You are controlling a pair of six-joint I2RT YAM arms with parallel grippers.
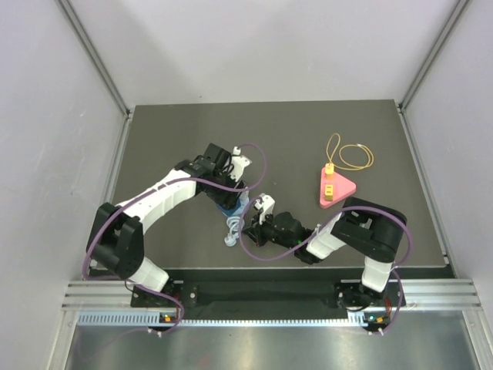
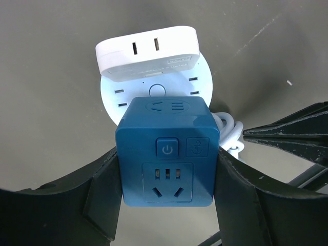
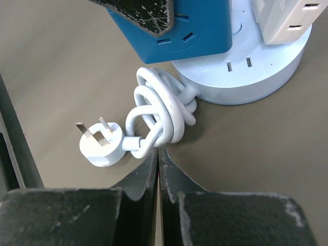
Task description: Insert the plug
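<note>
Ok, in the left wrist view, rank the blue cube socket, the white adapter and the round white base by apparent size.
Largest: blue cube socket, though nearest the camera.
Then white adapter and round white base: similar width, base mostly covered, so unranked.

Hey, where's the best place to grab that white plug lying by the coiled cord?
Probably best to pinch the white plug across its round body, coming down from above: it lies on its back with prongs up, and the cord leaves one side, so close the claw on the two free edges.
</note>
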